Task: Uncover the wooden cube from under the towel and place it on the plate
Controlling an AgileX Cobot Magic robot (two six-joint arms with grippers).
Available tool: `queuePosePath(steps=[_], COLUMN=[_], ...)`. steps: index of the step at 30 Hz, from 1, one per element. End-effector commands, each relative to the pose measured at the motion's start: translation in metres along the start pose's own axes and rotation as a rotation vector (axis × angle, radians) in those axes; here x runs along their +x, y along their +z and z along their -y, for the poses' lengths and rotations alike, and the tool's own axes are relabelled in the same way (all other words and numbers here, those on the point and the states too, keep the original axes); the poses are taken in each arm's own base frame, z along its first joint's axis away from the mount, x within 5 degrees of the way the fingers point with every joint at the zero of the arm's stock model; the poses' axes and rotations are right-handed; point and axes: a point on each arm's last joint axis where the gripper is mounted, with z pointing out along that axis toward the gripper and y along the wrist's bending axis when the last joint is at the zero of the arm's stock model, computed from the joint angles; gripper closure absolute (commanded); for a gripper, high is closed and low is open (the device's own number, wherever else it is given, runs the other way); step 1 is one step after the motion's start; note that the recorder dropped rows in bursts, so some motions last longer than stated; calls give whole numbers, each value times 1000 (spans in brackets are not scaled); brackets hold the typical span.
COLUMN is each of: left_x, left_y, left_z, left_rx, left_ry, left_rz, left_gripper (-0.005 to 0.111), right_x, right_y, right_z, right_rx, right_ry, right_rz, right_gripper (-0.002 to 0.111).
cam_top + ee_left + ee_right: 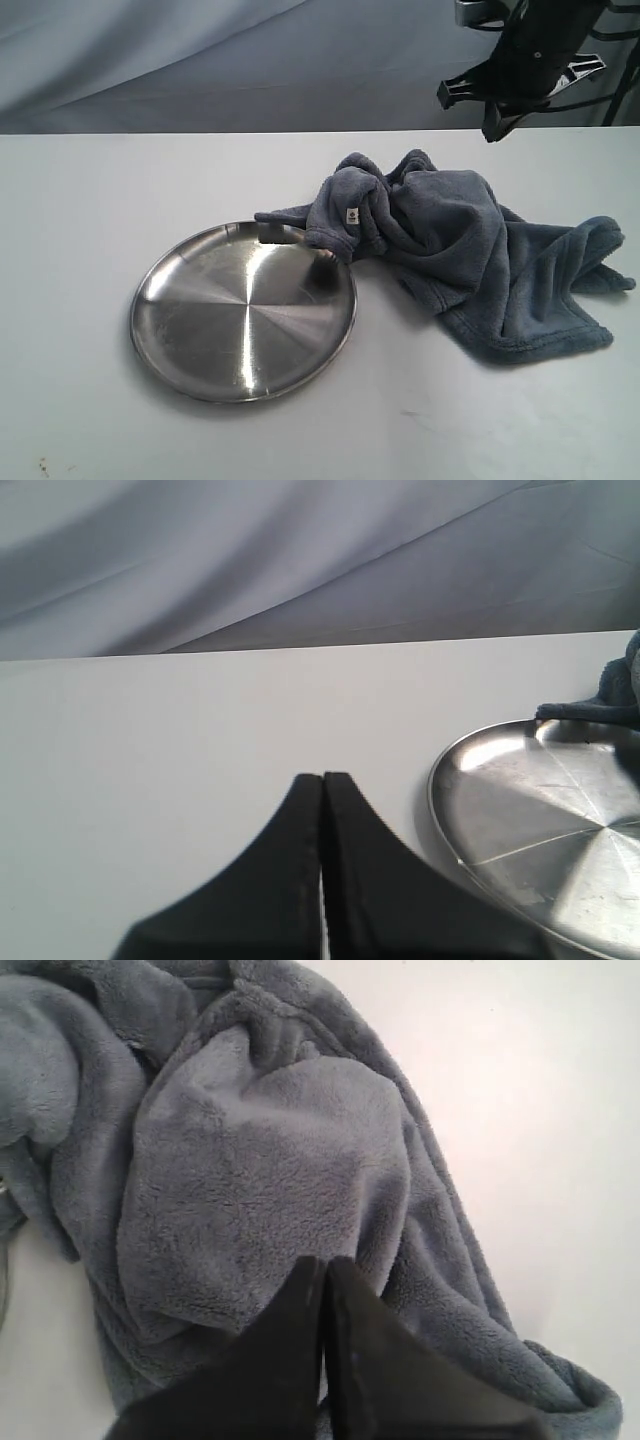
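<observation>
Surface (90, 220): white, flat; carries the plate and the towel.
Plate (243, 312): round, shiny steel, shallow rim; lies left of the towel; nothing on its face.
Towel (450, 250): grey-blue fleece, crumpled into a mound with one flap spread to the right; a corner overlaps the plate's far rim.
Tag (351, 215): small, white, on the towel's fold nearest the plate.
Wooden cube: not visible in any view; its place cannot be told.
Left end effector (322, 865): fingers pressed together, gripping nothing; over bare surface beside the plate.
Right end effector (325, 1350): fingers pressed together, gripping nothing; above the towel's mound.
</observation>
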Motion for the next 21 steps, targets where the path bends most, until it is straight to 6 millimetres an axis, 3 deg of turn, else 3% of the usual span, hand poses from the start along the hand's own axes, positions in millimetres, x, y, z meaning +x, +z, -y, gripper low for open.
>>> queuePosePath(steps=[1,12,21], left_x=[0,0,0], left_y=[0,0,0], left_z=[0,0,0], left_rx=[3,3,3], left_ry=[-3,-3,-3], left_rz=[12,12,12], left_gripper=[107,107,107], right_x=[19,76,118], right_y=[1,-24,-49], right_z=[-1,-5,-12], right_rx=[-14,-22,-39], right_ry=[-63,-65,-51], right_rz=[-57,-136,130], right_gripper=[108,108,108])
